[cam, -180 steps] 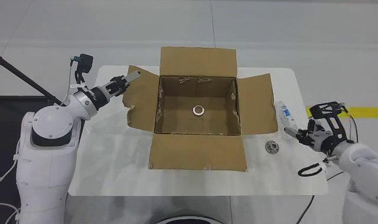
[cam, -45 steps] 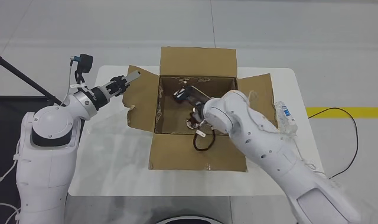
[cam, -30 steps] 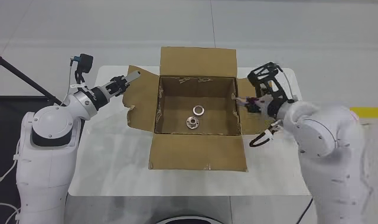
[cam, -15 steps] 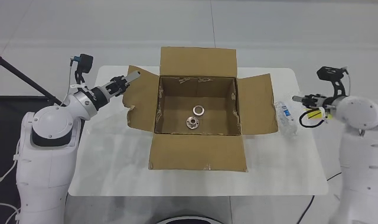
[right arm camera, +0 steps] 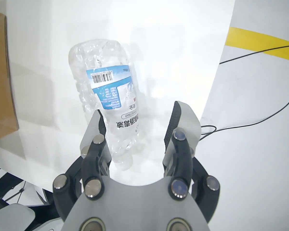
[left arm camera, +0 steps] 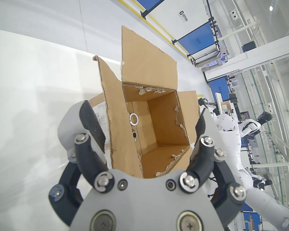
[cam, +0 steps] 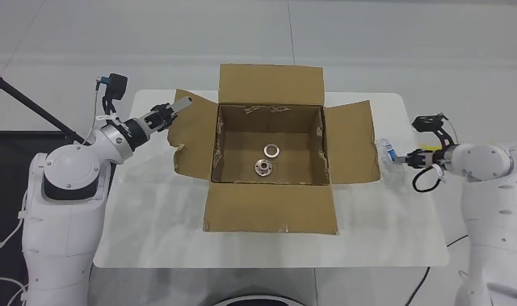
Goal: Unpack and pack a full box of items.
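Note:
An open cardboard box (cam: 272, 201) stands mid-table with its flaps spread. Inside lie a white ring (cam: 271, 151) and a grey metal part (cam: 262, 169). A clear plastic bottle (cam: 391, 161) with a blue label lies on the table right of the box. My right gripper (right arm camera: 137, 118) is open at the bottle (right arm camera: 103, 94), whose cap end lies between the fingers, close to one of them. In the top view that gripper (cam: 409, 159) sits just right of the bottle. My left gripper (left arm camera: 144, 123) is open at the box's left flap (cam: 194, 140), with nothing between its fingers.
The white table (cam: 145, 225) carries the box and bottle. A thin black cable (right arm camera: 260, 51) runs over the floor past the table's right edge, near a yellow floor line (right arm camera: 262, 43). A black loop (cam: 422, 180) hangs at the right wrist.
The right arm put the grey metal part into the box, drew back out to the right and came down to the bottle. The left arm has not moved.

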Robot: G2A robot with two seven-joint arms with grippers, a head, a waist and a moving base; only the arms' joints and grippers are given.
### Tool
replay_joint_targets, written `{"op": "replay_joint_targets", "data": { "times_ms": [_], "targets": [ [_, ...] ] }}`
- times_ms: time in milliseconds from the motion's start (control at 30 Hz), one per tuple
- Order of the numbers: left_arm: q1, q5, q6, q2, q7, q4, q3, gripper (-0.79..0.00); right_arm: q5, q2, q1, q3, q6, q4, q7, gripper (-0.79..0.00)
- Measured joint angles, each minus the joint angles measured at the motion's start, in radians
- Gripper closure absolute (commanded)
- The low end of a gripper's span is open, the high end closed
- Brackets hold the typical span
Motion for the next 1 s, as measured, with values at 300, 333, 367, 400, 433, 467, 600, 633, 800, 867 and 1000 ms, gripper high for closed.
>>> {"op": "replay_joint_targets", "data": {
  "times_ms": [300,333,367,400,433,467,600,633,800,867,1000],
  "targets": [
    [0.000,0.000,0.000,0.000,0.000,0.000,0.000,-0.785,0.006,0.004,-0.027,-0.077,-0.003,-0.004,-0.014,-0.256],
    [0.000,0.000,0.000,0.000,0.000,0.000,0.000,-0.785,0.006,0.004,-0.026,-0.084,-0.003,-0.002,-0.015,-0.175],
    [0.000,0.000,0.000,0.000,0.000,0.000,0.000,-0.785,0.008,0.005,-0.025,-0.092,-0.004,0.000,-0.018,-0.120],
    [0.000,0.000,0.000,0.000,0.000,0.000,0.000,-0.785,0.010,0.006,-0.024,-0.096,-0.004,0.002,-0.020,-0.071],
    [0.000,0.000,0.000,0.000,0.000,0.000,0.000,-0.785,0.012,0.007,-0.023,-0.100,-0.005,0.004,-0.021,-0.025],
    [0.000,0.000,0.000,0.000,0.000,0.000,0.000,-0.785,0.015,0.008,-0.022,-0.104,-0.005,0.005,-0.023,0.000],
    [0.000,0.000,0.000,0.000,0.000,0.000,0.000,-0.785,0.025,0.014,-0.021,-0.111,-0.006,0.000,-0.025,0.000],
    [0.000,0.000,0.000,0.000,0.000,0.000,0.000,-0.785,0.030,0.016,-0.022,-0.110,-0.008,-0.003,-0.026,0.000],
    [0.000,0.000,0.000,0.000,0.000,0.000,0.000,-0.785,0.073,0.031,-0.042,-0.071,0.007,-0.048,-0.040,0.000],
    [0.000,0.000,0.000,0.000,0.000,0.000,0.000,-0.785,0.100,0.039,-0.054,-0.040,0.026,-0.084,-0.048,0.000],
    [0.000,0.000,0.000,0.000,0.000,0.000,0.000,-0.785,0.169,0.055,-0.079,0.031,0.065,-0.191,-0.063,0.000]
  ]
}}
